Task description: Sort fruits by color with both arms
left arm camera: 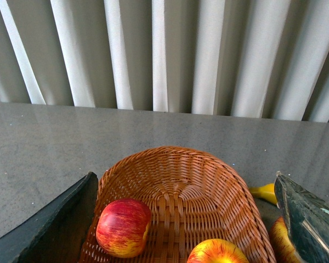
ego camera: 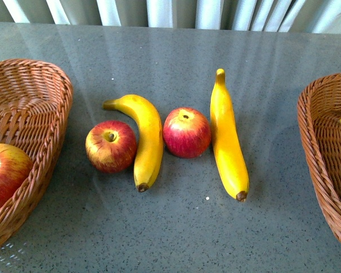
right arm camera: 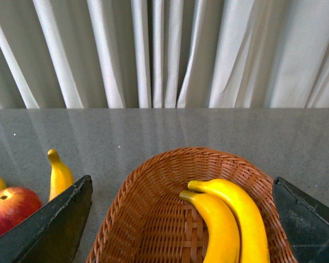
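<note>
On the worktop (ego camera: 176, 239), two apples (ego camera: 111, 146) and two bananas (ego camera: 148, 131) wait. My left pincer (left arm camera: 185, 176) hangs open over the apple basket (left arm camera: 170, 149), my right pincer (right arm camera: 181, 179), open too, over the banana basket (right arm camera: 192, 150), to keep colours apart.

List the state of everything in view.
Left brown wicker basket: holds two red apples.
Right brown wicker basket: holds two yellow bananas.
Two round red apples on grey table: lying loose.
Two long yellow bananas on table: lying loose.
Left pincer: open, empty.
Right pincer: open, empty.
</note>
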{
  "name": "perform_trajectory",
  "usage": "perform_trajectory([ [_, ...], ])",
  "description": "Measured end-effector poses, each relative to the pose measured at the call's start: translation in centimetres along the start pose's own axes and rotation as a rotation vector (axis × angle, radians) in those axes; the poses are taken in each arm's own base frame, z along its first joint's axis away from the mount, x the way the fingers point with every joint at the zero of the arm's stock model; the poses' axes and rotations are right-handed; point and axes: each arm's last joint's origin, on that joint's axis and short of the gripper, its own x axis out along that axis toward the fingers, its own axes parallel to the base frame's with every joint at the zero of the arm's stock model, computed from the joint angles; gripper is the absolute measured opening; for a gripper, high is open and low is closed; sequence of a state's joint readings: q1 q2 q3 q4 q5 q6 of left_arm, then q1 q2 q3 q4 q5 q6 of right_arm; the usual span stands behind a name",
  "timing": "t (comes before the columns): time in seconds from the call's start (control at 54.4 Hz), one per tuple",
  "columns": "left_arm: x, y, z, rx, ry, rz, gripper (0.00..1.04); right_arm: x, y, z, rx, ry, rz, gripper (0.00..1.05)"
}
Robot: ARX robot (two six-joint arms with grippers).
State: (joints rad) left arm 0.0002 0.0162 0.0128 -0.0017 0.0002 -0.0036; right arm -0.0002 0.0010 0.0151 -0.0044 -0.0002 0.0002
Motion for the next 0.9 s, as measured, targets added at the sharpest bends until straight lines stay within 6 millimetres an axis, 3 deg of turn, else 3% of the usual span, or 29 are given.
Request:
perform_trajectory([
  [0.9,0.00,0.00,-0.01,0.000,0.000,0.000,0.96,0.00,0.00,0.00,0.000,0.000,0.000,0.96],
])
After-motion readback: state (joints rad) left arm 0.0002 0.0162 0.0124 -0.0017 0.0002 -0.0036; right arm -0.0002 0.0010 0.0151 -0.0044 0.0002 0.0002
